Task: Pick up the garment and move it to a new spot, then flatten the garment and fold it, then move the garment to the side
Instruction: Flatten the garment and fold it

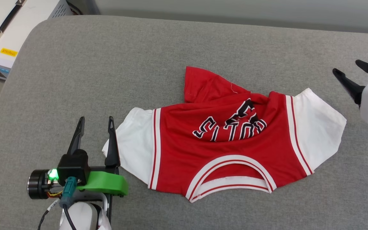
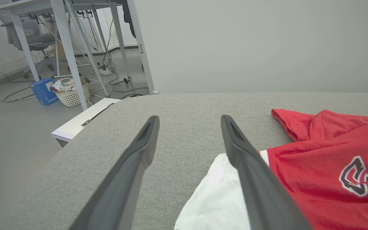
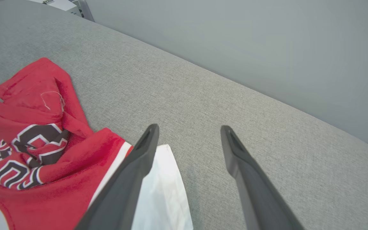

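1. The garment (image 1: 222, 153) lies crumpled on the grey tabletop (image 1: 107, 64), collar nearest the robot
2. Left pincer (image 1: 96, 118) is open beside one white sleeve (image 1: 133, 140); right pincer (image 1: 346, 66) is open near the other
3. The left wrist view shows a basket (image 2: 70, 94) on the floor (image 2: 11, 143)

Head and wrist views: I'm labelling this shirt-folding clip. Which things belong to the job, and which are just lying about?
Job: the garment, crumpled on the grey cushion; left gripper and right gripper, both open beside its sleeves.
Lying about: white case with a black handle; blue box; white basket; floor cables.
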### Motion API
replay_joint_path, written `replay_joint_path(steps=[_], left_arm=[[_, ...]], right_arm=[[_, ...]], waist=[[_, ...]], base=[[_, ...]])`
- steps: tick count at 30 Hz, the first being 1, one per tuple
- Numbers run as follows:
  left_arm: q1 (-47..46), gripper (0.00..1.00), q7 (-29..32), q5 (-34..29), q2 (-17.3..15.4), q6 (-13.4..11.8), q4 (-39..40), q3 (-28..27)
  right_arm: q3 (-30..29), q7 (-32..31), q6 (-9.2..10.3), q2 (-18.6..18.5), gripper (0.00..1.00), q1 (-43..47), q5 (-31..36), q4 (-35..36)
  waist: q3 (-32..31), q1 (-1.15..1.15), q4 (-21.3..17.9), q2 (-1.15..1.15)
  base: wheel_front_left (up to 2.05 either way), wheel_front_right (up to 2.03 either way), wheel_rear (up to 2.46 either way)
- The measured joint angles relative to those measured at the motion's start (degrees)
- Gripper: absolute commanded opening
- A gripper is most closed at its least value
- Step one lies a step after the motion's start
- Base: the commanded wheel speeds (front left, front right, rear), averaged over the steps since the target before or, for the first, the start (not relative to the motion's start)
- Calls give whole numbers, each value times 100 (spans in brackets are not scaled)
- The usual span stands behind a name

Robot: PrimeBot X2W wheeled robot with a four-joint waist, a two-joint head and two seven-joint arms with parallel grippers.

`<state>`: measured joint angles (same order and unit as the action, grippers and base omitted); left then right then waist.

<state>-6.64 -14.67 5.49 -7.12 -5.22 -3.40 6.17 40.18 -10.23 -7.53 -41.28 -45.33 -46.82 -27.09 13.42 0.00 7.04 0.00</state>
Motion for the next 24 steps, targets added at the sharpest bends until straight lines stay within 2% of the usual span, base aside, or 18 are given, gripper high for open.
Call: replay_joint_path(steps=[8, 12, 17, 24], left_arm=[[46, 100, 0, -79, 31, 104, 66, -55], [40, 100, 0, -99, 57, 153, 88, -78], [11, 100, 0, -111, 144, 185, 93, -80], [-91, 100, 0, -174, 203, 196, 100, -69]], right_arm=[[-92, -1945, 0, -1131, 100, 416, -1126, 1023], [-2, -2677, 0, -1463, 100, 592, -1214, 1225], [-67, -2944, 0, -1314, 100, 711, -1256, 1020], [-215, -2826, 0, -600, 100, 719, -1183, 377]], waist=[[-110, 0, -80, 0], [-13, 0, -30, 0], [154, 0, 59, 0], [438, 0, 201, 0]], base=[[0, 0, 0], [0, 0, 0], [0, 0, 0], [0, 0, 0]])
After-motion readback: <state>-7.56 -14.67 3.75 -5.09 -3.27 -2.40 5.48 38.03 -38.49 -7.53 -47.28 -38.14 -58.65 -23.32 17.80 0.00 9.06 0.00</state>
